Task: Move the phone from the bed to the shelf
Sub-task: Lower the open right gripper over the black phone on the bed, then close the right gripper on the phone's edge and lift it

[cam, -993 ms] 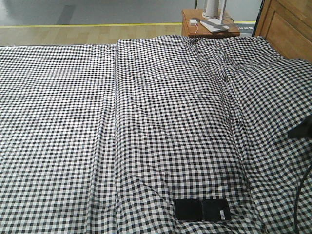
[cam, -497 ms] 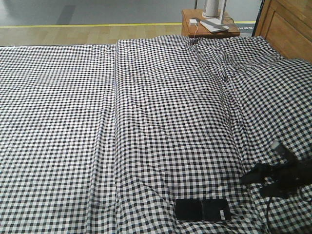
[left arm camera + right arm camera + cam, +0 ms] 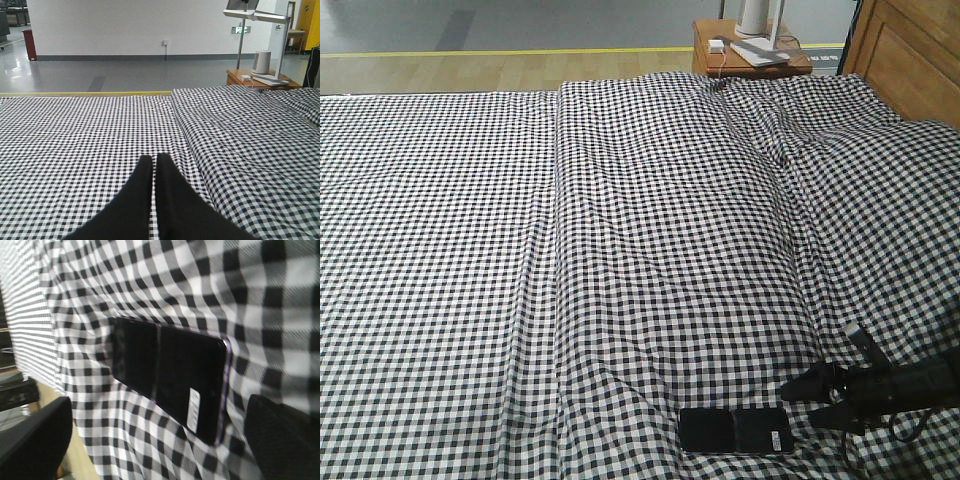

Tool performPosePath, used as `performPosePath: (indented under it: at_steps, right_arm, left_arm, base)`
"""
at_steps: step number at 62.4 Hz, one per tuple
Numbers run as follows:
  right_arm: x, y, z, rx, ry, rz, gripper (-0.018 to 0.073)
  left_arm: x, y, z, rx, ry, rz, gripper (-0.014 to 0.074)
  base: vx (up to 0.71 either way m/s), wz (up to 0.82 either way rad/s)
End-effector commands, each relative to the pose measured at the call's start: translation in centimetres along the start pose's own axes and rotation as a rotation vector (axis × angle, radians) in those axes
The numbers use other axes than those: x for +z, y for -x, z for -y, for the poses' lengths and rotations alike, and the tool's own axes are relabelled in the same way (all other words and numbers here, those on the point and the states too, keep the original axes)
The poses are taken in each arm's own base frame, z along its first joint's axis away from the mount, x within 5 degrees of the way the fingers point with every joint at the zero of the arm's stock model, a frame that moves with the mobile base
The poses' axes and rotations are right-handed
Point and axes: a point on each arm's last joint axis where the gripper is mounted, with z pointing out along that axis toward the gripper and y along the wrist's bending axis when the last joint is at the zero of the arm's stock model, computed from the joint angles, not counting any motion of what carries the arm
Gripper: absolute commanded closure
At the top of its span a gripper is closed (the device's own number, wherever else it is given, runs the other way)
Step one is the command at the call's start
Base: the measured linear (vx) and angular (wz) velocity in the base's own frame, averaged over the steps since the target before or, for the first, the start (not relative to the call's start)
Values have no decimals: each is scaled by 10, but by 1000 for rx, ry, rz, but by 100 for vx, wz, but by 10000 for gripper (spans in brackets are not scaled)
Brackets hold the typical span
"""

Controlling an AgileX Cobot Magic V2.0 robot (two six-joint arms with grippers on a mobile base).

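The phone, a glossy black slab with a small white sticker, lies flat on the bed near its front edge. My right gripper hovers just right of the phone, open, its fingers pointing at the phone's sticker end. In the right wrist view the phone lies ahead of the right gripper, whose fingers stand wide apart and touch nothing. My left gripper is shut and empty above the checked sheet. It does not show in the front view. The shelf is out of view.
A brown headboard stands at the back right. Beside it, a small brown bedside table holds white items. A fold in the sheet runs front to back. The bed's front edge and tan floor lie close to the phone.
My right gripper came in from the right edge and moved down and left until it stood beside the phone. The phone has not moved.
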Motion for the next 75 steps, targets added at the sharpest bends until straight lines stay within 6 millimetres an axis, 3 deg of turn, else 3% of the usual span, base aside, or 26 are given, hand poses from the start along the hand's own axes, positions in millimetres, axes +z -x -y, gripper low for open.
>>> performPosePath:
  at_steps: [1,15,51,75]
  right_arm:
    - [-12,20,-17,-41,100,33,-91]
    - [-6,27,-8,-32,122,29,-84]
    - [23,7,11,35,248,20,-67]
    - [73,-1,-17,-65,251,-110,-43]
  left_arm:
    - [-3,14,-2,-14,10,107,595]
    - [-3,14,-2,-14,10,107,595]
    - [-3,14,-2,-14,10,107,595]
    - [-3,14,-2,-14,10,107,595]
  base:
    - [0,0]
    - [0,0]
    - [0,0]
    - [0,0]
